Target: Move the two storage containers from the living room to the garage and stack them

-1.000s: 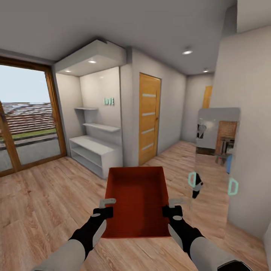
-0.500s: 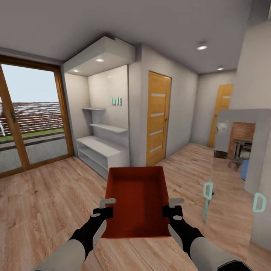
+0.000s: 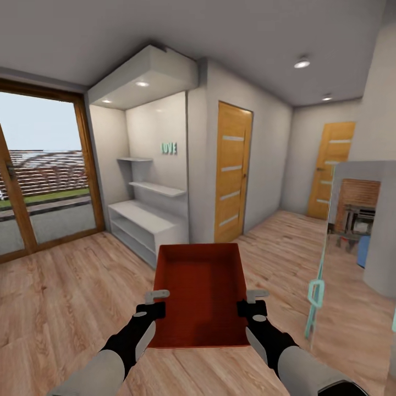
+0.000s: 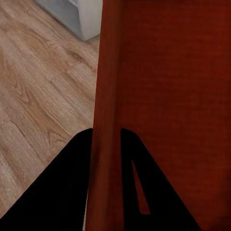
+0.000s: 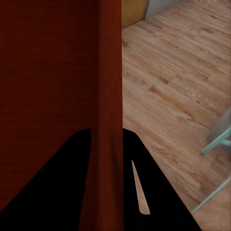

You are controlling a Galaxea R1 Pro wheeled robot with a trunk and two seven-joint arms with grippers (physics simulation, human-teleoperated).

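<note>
- storage container (image 3: 199, 291) carried between both arms, above the wood-plank floor (image 3: 66, 286) of the living room, open top up, nothing inside.
- long axis pointing straight ahead from the trunk, toward the white shelf unit (image 3: 144, 225) and the nearer wooden door (image 3: 232, 171).
- left gripper (image 3: 154, 303) clenched on the container's left long wall, about midway along it; in the left wrist view, wall (image 4: 108, 120) running between the two dark fingers (image 4: 62, 192), one inside and one outside.
- right gripper (image 3: 252, 302) likewise grasping the right long wall; same pinch in the right wrist view, wall (image 5: 110, 96) between the fingers (image 5: 53, 187).
- both arms equally near, one on each side; load held level and symmetric.
- relative to the container: glass doors (image 3: 38, 176) far to the left, second wooden door (image 3: 331, 168) ahead and to the right down the hallway, mirrored panel with teal handles (image 3: 315, 291) just to the right.
- judged as mid-transport: no concrete floor or car ahead, garage not reached, nothing set down.
- likely need: steering through a doorway with the long axis kept forward, minding the mirrored panel close on the right.
- second container: whereabouts impossible to tell.
</note>
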